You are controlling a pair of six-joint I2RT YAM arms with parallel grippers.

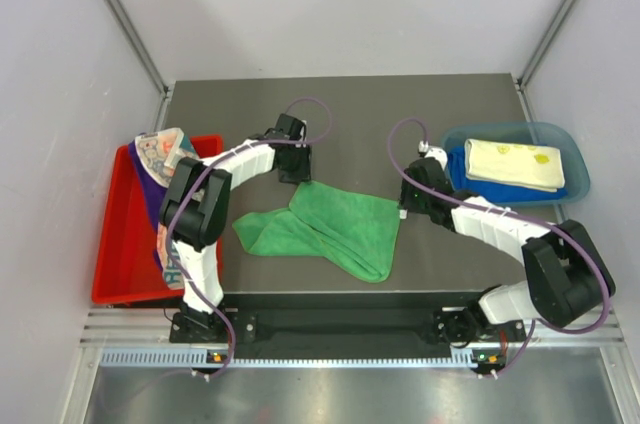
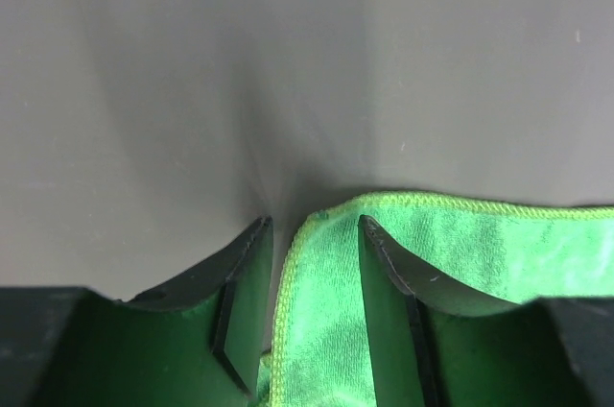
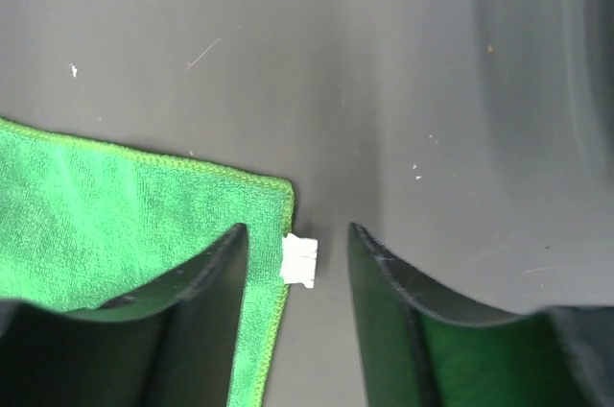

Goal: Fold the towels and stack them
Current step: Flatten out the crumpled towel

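- Green towel (image 1: pixel 330 224) lies on the dark grey table (image 1: pixel 450 114), mid-table, between the 2 arms. Not flat: the L part is doubled over in loose folds, and the R part runs down toward the near edge.
- L gripper (image 1: pixel 295 166) is low at the towel's far-L corner. In the L wrist view the fingers (image 2: pixel 245 301) are apart, not clamped. The towel's stitched corner (image 2: pixel 480 234) lies flat on the table in the gap and runs under the finger on the view's R side.
- R gripper (image 1: pixel 408 202) is low at the towel's far-R corner. In the R wrist view its jaws are apart w/ nothing pinched. The towel corner (image 3: pixel 96 205) sits under the finger (image 3: pixel 206 301) on the view's L side, and its small white tag (image 3: pixel 299 260) sticks out into the gap. The other finger is over bare table.
- Red tray (image 1: pixel 110 244) is at the table's L edge, behind the L arm. It holds a heap of towels: a purple one (image 1: pixel 150 179) w/ a white, orange-printed one (image 1: pixel 165 149) on top. More cloth shows nearer, partly hidden by the arm, so can't tell which.
- Translucent blue bin (image 1: pixel 575 159) is at the far R. A folded pale yellow towel (image 1: pixel 510 162) w/ yellow print rests on a royal blue towel (image 1: pixel 465 169) inside.
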